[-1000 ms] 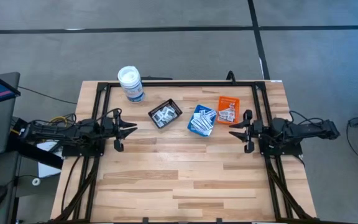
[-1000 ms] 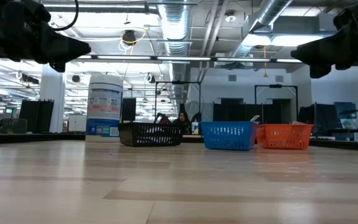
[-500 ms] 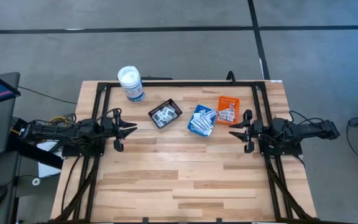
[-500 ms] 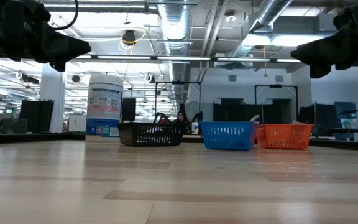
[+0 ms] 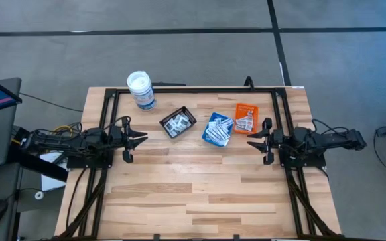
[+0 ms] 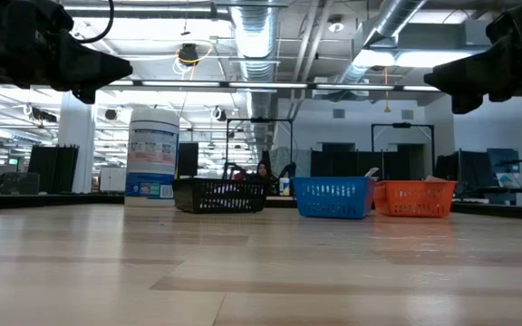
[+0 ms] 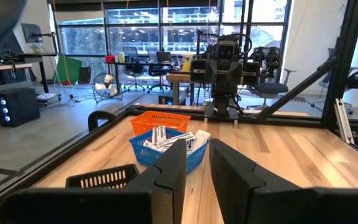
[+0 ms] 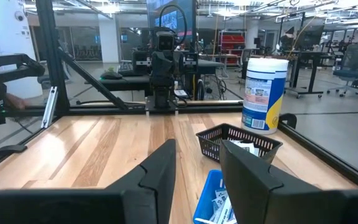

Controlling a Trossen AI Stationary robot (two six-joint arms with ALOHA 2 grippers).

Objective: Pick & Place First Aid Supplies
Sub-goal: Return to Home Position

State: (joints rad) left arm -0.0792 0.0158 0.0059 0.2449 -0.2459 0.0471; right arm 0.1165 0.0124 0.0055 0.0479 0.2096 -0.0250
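The left arm (image 5: 66,142) lies low along the left edge of the surface (image 5: 193,187), and the right arm (image 5: 320,142) lies in the same way along the right edge. The left jaws and the right jaws point toward each other across the middle. Both wrist views show a clear gap between the two dark fingers with nothing in it, so both pairs of jaws are parted and empty.

The packets (image 5: 218,130) are sorted into three small trays in a row at the far part of the surface: the black tray (image 6: 220,196), the blue tray (image 6: 332,197) and the orange tray (image 6: 413,199). The white canister (image 6: 152,154) stands upright beside the black tray, a little apart from it. I see no loose packet on the bare wood.

I judge that the sorting is finished and that the arms are at, or very near, their rest pose. To do this step well, each arm should fold back on its own side, with the jaws held above the wood and well away from the trays, because the blue tray is heaped and a light touch could spill it. The movement should be slow and the same on both sides. The jaws should end empty.
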